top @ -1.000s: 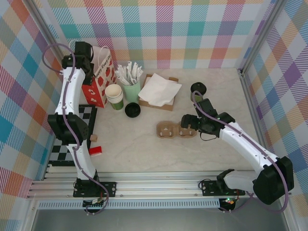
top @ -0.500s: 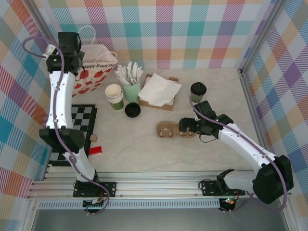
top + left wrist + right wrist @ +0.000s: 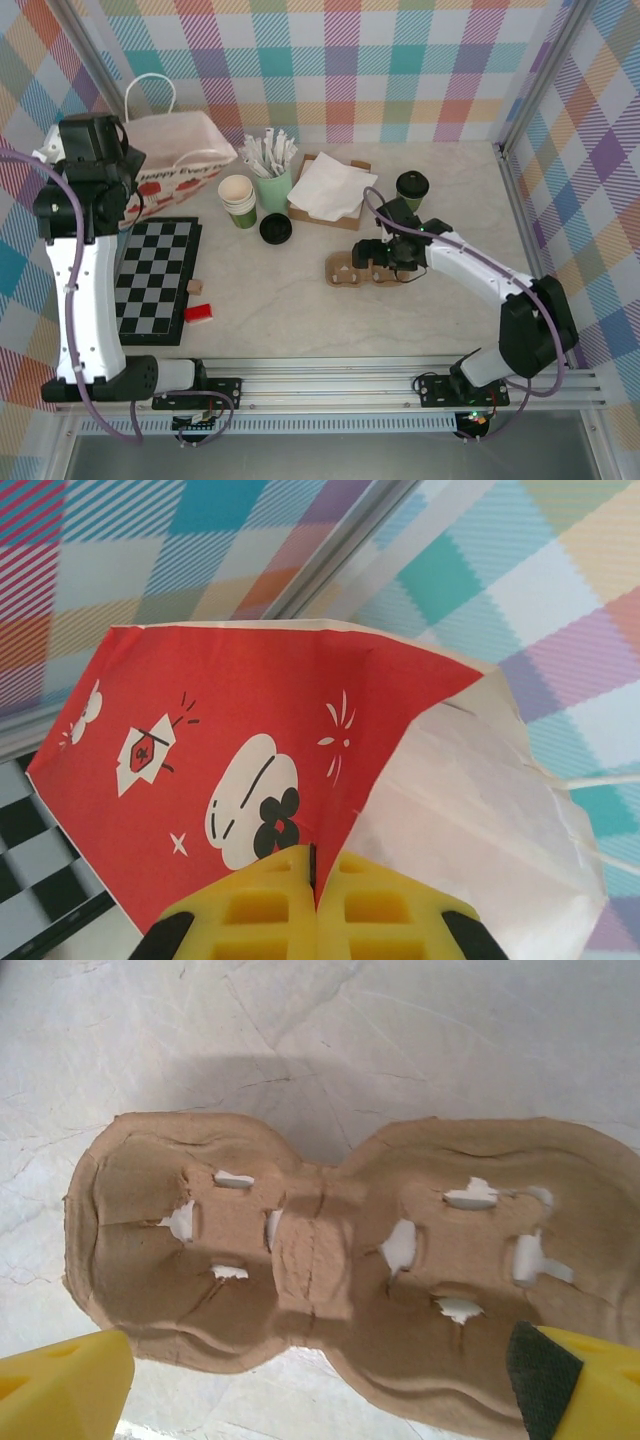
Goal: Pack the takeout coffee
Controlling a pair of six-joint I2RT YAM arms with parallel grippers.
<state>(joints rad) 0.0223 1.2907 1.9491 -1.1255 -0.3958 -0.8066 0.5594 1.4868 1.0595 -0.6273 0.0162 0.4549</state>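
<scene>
Now my left fingers (image 3: 315, 880) pinch the paper bag (image 3: 230, 740) at ten o'clock. My right fingers (image 3: 320, 1380), spread wide, straddle the cup carrier (image 3: 330, 1270); next, probably, they clamp it.

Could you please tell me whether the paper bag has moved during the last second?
Yes. The paper bag has swung left, away from the stack of cups, pinched in the left hand.

Left wrist view. My left gripper (image 3: 313, 872), yellow fingers (image 3: 258, 905) pressed together on the fold of a paper bag (image 3: 250, 710): red printed side left, white panel right; checkerboard (image 3: 35, 865) lower left, plaid wall (image 3: 150, 540) behind.
</scene>
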